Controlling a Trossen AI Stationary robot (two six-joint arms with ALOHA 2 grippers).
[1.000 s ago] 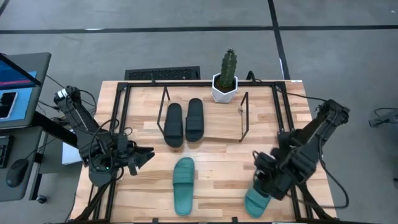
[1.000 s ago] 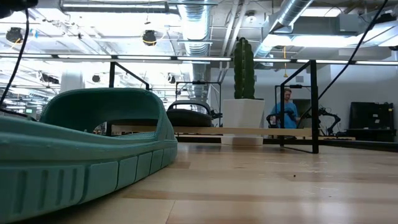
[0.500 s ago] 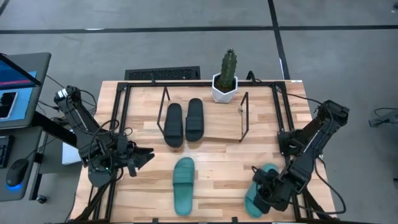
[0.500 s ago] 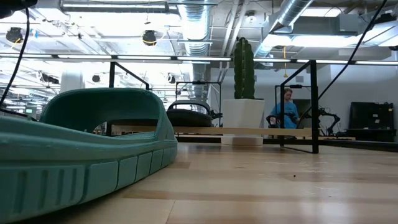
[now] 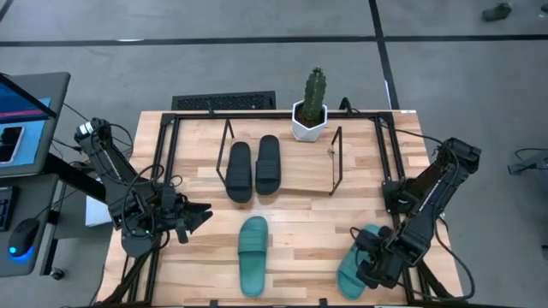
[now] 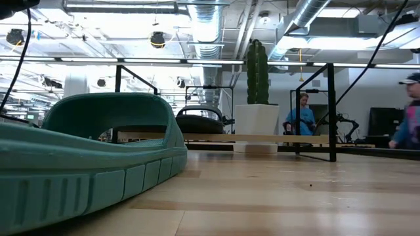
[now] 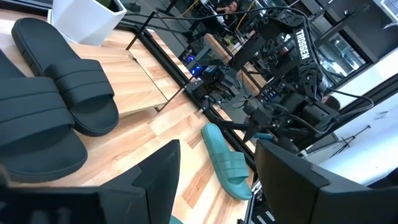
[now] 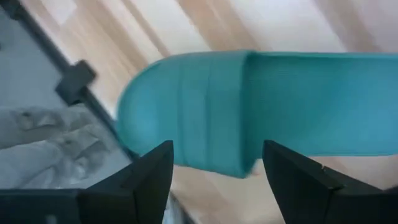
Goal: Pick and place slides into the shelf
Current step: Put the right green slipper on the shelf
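In the high view, two black slides point(image 5: 254, 167) lie side by side, soles down, inside the black rod shelf point(image 5: 336, 162). One teal slide point(image 5: 253, 255) lies on the table near its near edge, filling the low view's foreground point(image 6: 85, 164). The second teal slide point(image 5: 348, 277) lies by the near right corner. My right gripper point(image 5: 370, 267) hangs over it, open; the right wrist view shows the slide's strap end point(image 8: 205, 106) beyond the spread fingers, which stand clear of it. My left gripper point(image 5: 204, 212) waits open at the table's left, facing the black slides point(image 7: 56, 106).
A white pot with a cactus point(image 5: 310, 109) stands at the far edge behind the shelf. Thick black rig bars point(image 5: 390, 162) run along the table's sides. A keyboard point(image 5: 224, 102) lies beyond the far edge. People point(image 6: 410, 124) show in the room behind.
My right gripper has moved toward the table's near edge along the teal slide, uncovering the slide's far end. The slide has stayed put. A person has come into the low view at its right side.
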